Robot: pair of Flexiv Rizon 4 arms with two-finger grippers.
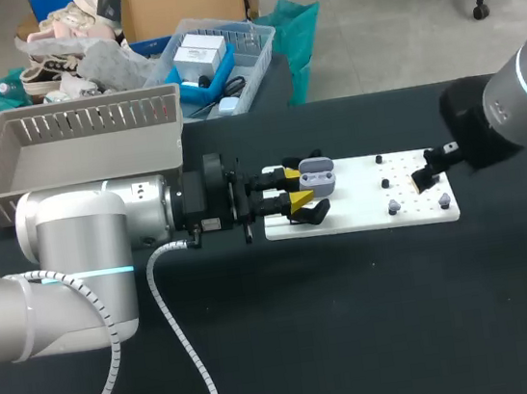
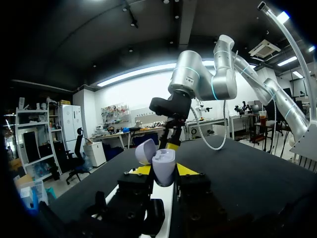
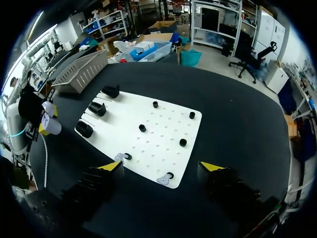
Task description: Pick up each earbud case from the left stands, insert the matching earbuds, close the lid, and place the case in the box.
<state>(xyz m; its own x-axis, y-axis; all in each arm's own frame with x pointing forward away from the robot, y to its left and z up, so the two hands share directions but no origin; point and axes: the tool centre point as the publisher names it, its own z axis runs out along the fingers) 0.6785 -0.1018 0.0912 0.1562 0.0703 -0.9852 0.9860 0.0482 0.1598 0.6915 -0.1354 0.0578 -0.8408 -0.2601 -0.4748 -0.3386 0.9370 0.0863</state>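
A lavender earbud case (image 1: 318, 180) with its lid up is held over the left end of the white board (image 1: 363, 215) by my left gripper (image 1: 296, 185), which is shut on it. In the left wrist view the case (image 2: 163, 167) sits between the yellow tips, with the lid (image 2: 145, 151) tilted back. My right gripper (image 1: 429, 175) hangs open above the board's right end. In its wrist view two small grey earbuds (image 3: 120, 157) (image 3: 162, 180) rest on pegs just ahead of the open gripper (image 3: 161, 168). Three black stands (image 3: 97, 108) line the board's left end.
A grey slatted basket (image 1: 82, 148) stands at the back left of the black table. Several black pegs (image 3: 142, 128) dot the white board (image 3: 163, 119). My left arm's grey cable (image 1: 178, 325) trails over the table in front.
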